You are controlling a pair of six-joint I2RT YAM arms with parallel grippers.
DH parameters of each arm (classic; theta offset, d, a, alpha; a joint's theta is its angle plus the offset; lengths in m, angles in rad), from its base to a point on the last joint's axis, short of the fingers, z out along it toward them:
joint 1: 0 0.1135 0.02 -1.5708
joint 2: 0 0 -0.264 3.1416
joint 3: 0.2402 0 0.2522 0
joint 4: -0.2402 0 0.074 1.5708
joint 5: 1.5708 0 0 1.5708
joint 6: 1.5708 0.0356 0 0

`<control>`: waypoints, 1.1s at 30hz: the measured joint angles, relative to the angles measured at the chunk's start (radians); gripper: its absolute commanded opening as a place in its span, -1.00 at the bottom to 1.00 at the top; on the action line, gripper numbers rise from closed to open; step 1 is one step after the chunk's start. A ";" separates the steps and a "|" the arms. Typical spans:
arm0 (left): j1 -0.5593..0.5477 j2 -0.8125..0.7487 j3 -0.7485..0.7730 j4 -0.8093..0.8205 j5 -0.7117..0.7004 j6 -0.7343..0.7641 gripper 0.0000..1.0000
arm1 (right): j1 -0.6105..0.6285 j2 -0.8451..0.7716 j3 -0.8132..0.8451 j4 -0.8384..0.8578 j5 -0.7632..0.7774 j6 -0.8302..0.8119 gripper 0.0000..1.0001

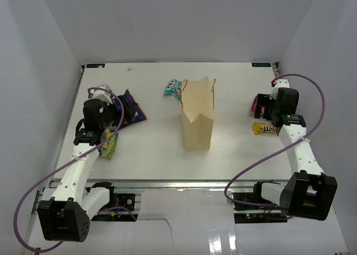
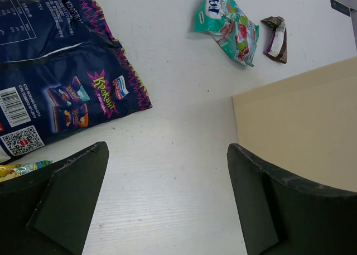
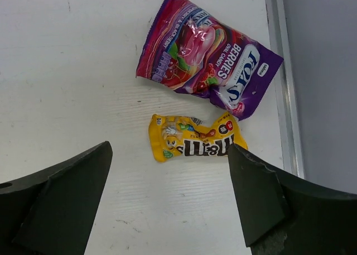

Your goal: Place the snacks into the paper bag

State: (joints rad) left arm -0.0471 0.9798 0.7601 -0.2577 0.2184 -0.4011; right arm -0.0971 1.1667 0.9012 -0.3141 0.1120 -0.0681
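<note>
Top external view shows you the bag (image 1: 198,118) standing up in the middle of the tabletop (image 1: 156,149). The left arm (image 1: 83,154) is on one side of it and the right arm (image 1: 298,149) is on the other.

Your left jaws are wide open and hold nothing. In the left wrist view they hang over bare tabletop. The chip bag (image 2: 56,87) lies flat on one side and the bag's tan wall is on the other. A corner of the green pouch (image 2: 17,169) peeks out beside one jaw. It does not touch that jaw. The teal packet (image 2: 228,23) and the little brown bar (image 2: 276,38) lie side by side further off, near the bag.

Your right jaws are wide open too and hold nothing. In the right wrist view the yellow packet (image 3: 195,138) lies flat on the tabletop in the gap between them, touching neither one. The pink packet (image 3: 206,57) lies just past it, near the edge rail (image 3: 284,99).
</note>
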 measured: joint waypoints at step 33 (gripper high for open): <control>0.000 0.006 -0.025 0.003 0.035 -0.043 0.96 | -0.044 0.286 0.216 -0.214 -0.480 -0.484 0.82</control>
State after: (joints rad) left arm -0.0471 0.9863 0.7353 -0.2546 0.2535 -0.4438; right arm -0.1410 1.4532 1.1175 -0.5278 -0.3679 -0.5522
